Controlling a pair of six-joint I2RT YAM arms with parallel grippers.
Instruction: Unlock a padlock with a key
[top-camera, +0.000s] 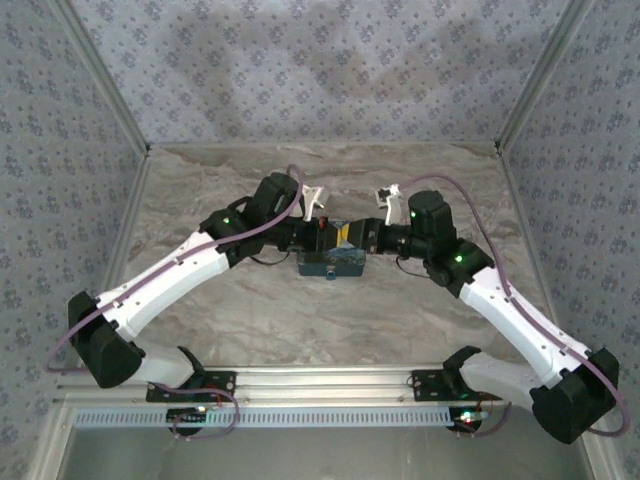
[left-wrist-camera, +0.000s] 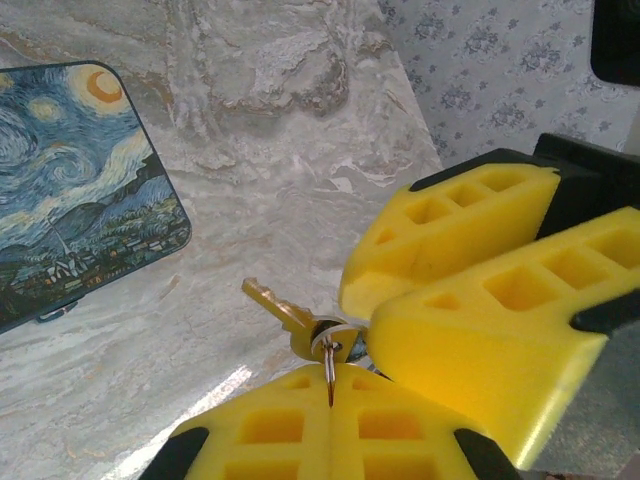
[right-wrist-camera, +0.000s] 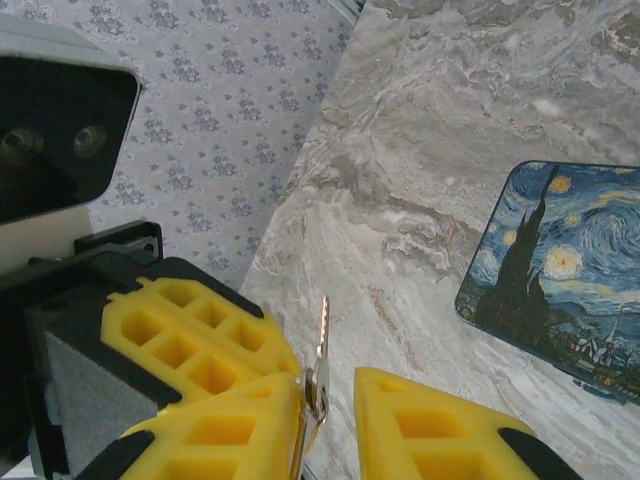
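Marbled grey-beige tabletop (top-camera: 250, 320) carries a flat painted box (top-camera: 332, 264) with rounded corners. At the far side of this box my two grippers meet tip to tip. The left gripper (left-wrist-camera: 330, 380) has its yellow, square-hollowed pads pressed together on a thin wire ring (left-wrist-camera: 328, 358) that carries the brass key (left-wrist-camera: 272, 303), blade toward the box. The right gripper (right-wrist-camera: 328, 385) shows a narrow gap between its pads. The padlock I cannot make out there.
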